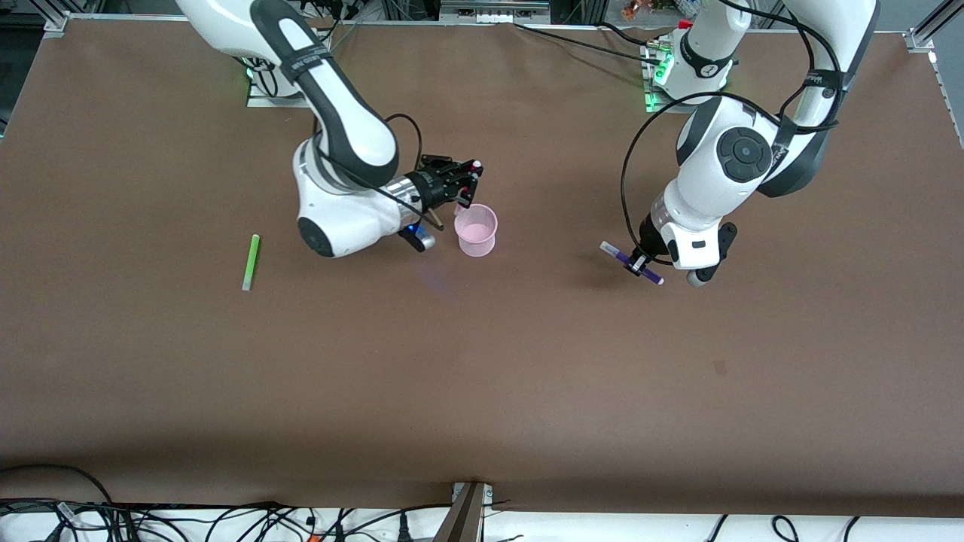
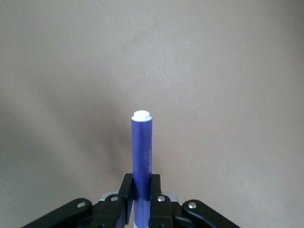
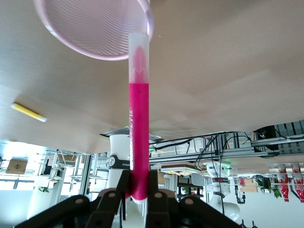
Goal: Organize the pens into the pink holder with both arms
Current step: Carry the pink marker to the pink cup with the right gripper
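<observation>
The pink holder stands upright mid-table. My right gripper is shut on the magenta pen and holds it tilted, with its pale cap at the holder's rim. My left gripper is shut on the dark purple pen well above bare table toward the left arm's end. In the left wrist view the purple pen sticks out between the fingers. The green pen lies on the table toward the right arm's end. It looks yellow in the right wrist view.
The brown table is bare across its half nearer the front camera. Cables lie along the edge nearest the camera. The right arm's wrist is beside the holder.
</observation>
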Controlling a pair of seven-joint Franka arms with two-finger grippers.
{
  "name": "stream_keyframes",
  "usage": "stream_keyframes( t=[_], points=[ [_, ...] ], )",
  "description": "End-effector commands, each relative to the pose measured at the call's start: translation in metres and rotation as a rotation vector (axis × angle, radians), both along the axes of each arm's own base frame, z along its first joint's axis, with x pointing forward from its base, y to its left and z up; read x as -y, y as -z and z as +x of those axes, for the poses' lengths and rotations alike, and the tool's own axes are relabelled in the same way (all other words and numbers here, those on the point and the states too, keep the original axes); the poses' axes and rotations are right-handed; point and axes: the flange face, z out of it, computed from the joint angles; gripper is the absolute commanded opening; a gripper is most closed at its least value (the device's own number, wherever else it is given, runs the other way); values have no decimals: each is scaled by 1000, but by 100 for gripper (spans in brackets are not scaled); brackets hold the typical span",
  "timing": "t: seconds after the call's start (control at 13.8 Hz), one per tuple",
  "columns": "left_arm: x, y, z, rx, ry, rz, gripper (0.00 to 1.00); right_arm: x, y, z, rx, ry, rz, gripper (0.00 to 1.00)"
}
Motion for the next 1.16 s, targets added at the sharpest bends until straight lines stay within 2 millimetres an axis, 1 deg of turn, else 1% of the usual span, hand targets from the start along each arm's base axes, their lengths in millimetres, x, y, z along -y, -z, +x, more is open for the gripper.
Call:
stream_keyframes(
  t=[0.0,0.07,0.29,0.36,0.51,0.65,0.8,0.87,0.95,1.02,1.09],
  points=[
    [0,-5,0,3,3,23,0,-22,5,-16,7,19,-12,0],
    [0,-5,0,3,1,23,0,-26,4,-17,14,20,-14,0],
    [0,-4,0,1,3,23,0,-27,0,-13,31,28,-10,0],
    [0,-4,0,1,3,23,0,-26,5,-10,42,41,-16,0],
    [0,-4,0,1,3,23,0,-32,4,-8,74,40,-22,0],
    [2,-5,-1,1,6,22,0,-34,3,2,103,50,-20,0],
    [2,-5,-1,1,6,22,0,-35,13,5,108,49,-28,0],
    [2,-5,-1,1,6,22,0,-35,20,5,121,58,-35,8],
    [2,-5,-1,2,7,23,0,-37,27,2,128,43,-45,36],
    [2,-5,-1,2,7,23,0,-36,29,2,142,24,-58,48],
    [2,-5,-1,1,4,22,0,-35,30,2,151,13,-67,67]
  ],
)
